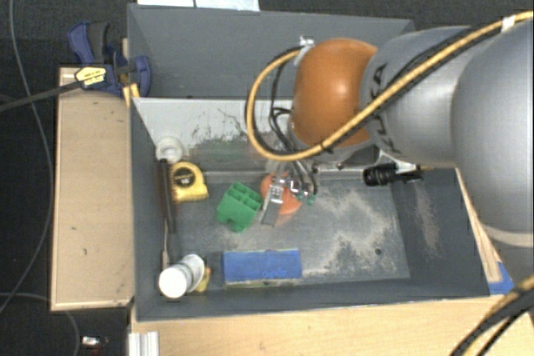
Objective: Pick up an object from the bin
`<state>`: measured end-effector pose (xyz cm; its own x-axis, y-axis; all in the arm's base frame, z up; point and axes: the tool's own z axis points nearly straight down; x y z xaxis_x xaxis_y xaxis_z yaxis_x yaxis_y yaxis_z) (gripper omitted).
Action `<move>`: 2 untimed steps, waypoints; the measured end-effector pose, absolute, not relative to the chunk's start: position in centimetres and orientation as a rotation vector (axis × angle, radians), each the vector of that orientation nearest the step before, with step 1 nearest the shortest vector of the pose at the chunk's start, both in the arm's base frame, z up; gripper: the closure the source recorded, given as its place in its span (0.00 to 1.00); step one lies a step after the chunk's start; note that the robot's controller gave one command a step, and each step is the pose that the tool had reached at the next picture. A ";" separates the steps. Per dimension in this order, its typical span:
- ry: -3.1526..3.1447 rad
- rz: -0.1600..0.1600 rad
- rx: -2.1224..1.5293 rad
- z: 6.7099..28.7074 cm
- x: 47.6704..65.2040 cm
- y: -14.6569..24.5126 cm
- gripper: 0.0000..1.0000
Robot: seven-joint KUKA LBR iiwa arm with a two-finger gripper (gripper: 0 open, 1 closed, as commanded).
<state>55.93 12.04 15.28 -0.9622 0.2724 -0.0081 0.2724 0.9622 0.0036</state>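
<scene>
Whether the jaws are open or closed cannot be told in the camera view, as they are seen from above against the thing beneath them. The gripper (282,198) is lowered to the floor of the grey metal bin (375,254), a little left of the middle, and is set directly over a small rounded orange object (289,208), part of which is covered by the gripper's metal parts. Whether that object is gripped cannot be made out.

Just beside it, to the left, a green ridged block (237,206) is seen lying on the floor. Further left, near the left wall, a yellow tape measure (188,182) is found, with a small white round cap (169,150) behind it in the far left corner. A thin dark rod (167,200) is laid along the left wall. Against the near wall a blue rectangular sponge (261,265) is placed, and beside it, in the near left corner, a white bottle (178,278) is lying on its side. A black fitting on the robot's arm is seen to the right of the gripper.
</scene>
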 end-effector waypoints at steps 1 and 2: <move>3.131 0.002 0.025 14.1 56.1 10.5 0.00; 3.130 0.002 0.082 11.3 56.7 8.4 0.00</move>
<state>56.73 8.37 11.33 -0.9986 0.0525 -0.0105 0.0525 0.9986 0.0019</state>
